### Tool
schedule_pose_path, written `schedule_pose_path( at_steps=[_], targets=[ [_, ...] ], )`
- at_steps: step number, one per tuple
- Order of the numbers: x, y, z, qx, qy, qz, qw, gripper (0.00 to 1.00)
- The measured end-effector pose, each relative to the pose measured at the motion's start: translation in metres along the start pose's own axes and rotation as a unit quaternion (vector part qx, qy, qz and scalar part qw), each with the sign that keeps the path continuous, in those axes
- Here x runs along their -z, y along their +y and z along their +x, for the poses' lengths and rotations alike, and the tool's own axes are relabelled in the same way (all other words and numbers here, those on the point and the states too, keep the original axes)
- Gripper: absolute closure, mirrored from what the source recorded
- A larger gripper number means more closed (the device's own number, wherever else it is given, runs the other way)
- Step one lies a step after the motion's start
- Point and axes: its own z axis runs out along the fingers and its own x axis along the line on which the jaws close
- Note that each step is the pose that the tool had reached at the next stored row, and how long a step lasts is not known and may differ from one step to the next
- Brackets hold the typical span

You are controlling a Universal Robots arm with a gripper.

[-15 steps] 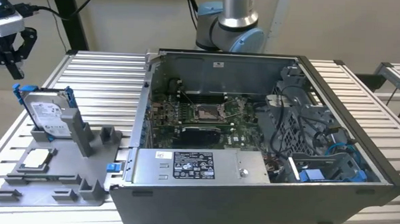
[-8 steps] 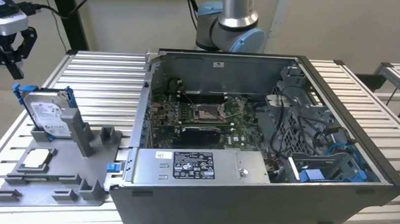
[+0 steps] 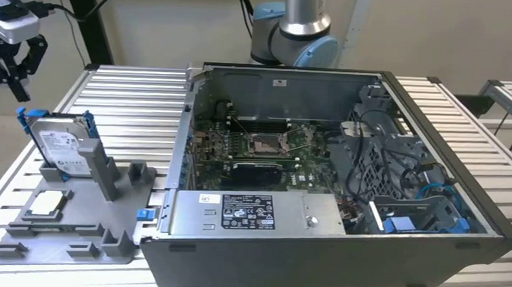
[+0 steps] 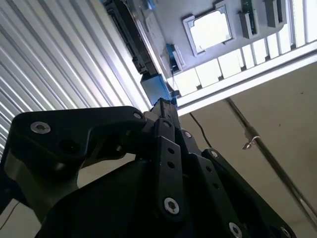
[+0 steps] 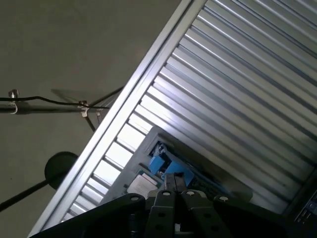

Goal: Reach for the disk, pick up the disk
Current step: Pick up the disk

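Clearly reaching: the claw (image 3: 22,93), pinched narrow and empty, hangs well apart from the upright disk (image 3: 59,141); gripping calls for opening.

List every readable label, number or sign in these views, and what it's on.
No text can be read; three printed labels show in the exterior view:
White label on the disk: print too small to read.
Black-and-white label on the power supply box: too small to read.
Small white sticker on the back wall of the computer case: too small to read.
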Motion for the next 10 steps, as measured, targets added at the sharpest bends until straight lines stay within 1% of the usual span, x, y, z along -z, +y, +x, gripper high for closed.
schedule_pose_path(
  at_steps=[5,10],
  targets=[
    [0.0,0.0,0.0,0.023,0.0009,0.0,0.9997,1.0],
    [0.0,0.0001,-0.0001,0.045,0.0017,0.0,0.999,1.0]
  ],
)
